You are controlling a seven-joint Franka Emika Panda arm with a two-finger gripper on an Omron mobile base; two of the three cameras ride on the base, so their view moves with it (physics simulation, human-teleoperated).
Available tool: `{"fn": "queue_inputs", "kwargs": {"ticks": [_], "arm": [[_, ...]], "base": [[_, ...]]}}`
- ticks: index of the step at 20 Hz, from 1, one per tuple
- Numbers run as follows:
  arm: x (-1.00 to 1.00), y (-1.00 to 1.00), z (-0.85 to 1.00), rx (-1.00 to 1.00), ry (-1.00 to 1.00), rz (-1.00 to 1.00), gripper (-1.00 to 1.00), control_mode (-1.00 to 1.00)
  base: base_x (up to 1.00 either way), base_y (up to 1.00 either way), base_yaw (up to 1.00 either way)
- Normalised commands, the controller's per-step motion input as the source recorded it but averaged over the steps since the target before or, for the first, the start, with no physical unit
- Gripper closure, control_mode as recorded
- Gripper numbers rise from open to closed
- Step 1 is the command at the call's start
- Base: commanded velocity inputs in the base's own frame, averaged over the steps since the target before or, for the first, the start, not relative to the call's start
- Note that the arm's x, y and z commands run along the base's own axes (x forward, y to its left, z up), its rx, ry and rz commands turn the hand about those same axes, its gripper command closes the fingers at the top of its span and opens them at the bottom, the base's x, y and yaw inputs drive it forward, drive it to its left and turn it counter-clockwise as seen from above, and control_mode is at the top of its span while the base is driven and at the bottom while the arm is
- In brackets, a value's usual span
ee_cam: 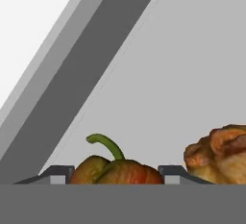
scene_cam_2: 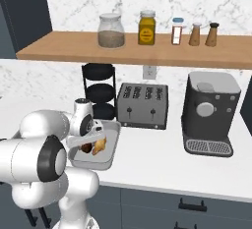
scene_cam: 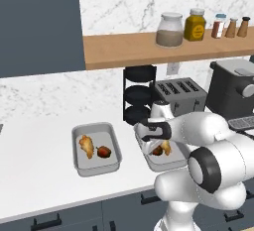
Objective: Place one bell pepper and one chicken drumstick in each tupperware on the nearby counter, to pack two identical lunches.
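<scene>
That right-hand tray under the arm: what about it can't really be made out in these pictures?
- Right tupperware, left base view: the arm covers its near and right side.
- Bell pepper, hand view: its lower half is hidden behind the grey band at the bottom, so whether the jaws grip it or have let go can't be told.
- Chicken drumstick, hand view: cut off by the right edge.
- Gripper, right base view: too small to judge.

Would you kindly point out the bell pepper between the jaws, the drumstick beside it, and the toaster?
bell pepper (ee_cam: 117, 171): hand view, red-orange body below the stem.
chicken drumstick (ee_cam: 218, 153): hand view, lumpy golden surface.
toaster (scene_cam_2: 142, 106): right base view, front face.
</scene>
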Motion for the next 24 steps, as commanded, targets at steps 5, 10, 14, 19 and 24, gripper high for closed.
{"fn": "queue_inputs", "kwargs": {"ticks": [5, 10, 14, 19, 24], "arm": [[0.0, 0.0, -0.08, 0.0, 0.0, 0.01, -1.0, -1.0], [-0.29, 0.0, 0.31, 0.0, -0.18, 0.0, -1.0, -1.0], [-0.07, 0.0, 0.14, 0.0, -0.15, 0.0, -1.0, -1.0], [-0.44, 0.0, 0.33, 0.0, -0.16, 0.0, -1.0, -1.0], [-0.9, 0.0, 0.97, 0.0, -0.14, 0.0, -1.0, -1.0]], "base": [[0.0, 0.0, 0.0], [0.0, 0.0, 0.0], [0.0, 0.0, 0.0], [0.0, 0.0, 0.0], [0.0, 0.0, 0.0]]}}
